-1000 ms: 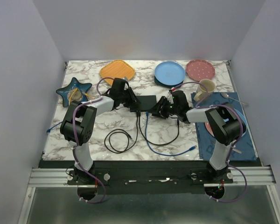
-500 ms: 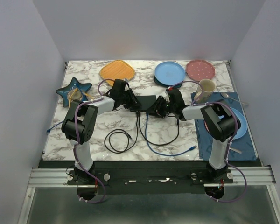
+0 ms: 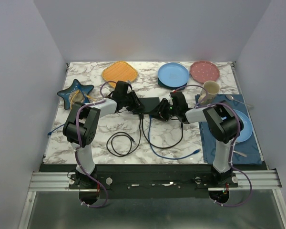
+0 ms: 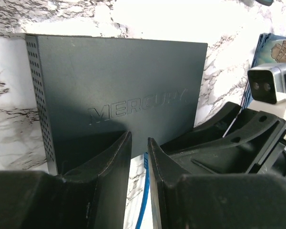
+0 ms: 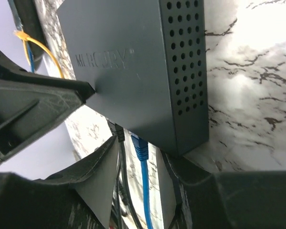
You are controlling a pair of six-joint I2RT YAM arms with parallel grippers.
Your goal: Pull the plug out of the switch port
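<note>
The switch [image 3: 151, 103] is a flat matte-black box on the marble table, between my two grippers. It also shows in the left wrist view [image 4: 119, 95] and the right wrist view [image 5: 133, 62]. A blue plug [image 5: 139, 145] and a black plug [image 5: 117, 131] sit in ports on its near edge. My right gripper [image 5: 138, 152] [image 3: 162, 113] is open, with one finger on each side of the blue plug and the black cable, not touching them. My left gripper [image 4: 139, 140] [image 3: 138, 109] is nearly shut and empty, its tips on the switch's top at the port edge.
The blue cable [image 3: 167, 155] and a coiled black cable [image 3: 121, 143] lie in front of the switch. At the back stand an orange plate [image 3: 119, 72], a blue plate [image 3: 173, 74], a pink plate [image 3: 204, 71] and a cup [image 3: 210, 89]. A star dish [image 3: 75, 92] is left, a dark blue mat [image 3: 214, 143] right.
My right gripper has moved left and closer to the switch's port edge, over the plugs. The left gripper and the switch have not moved.
</note>
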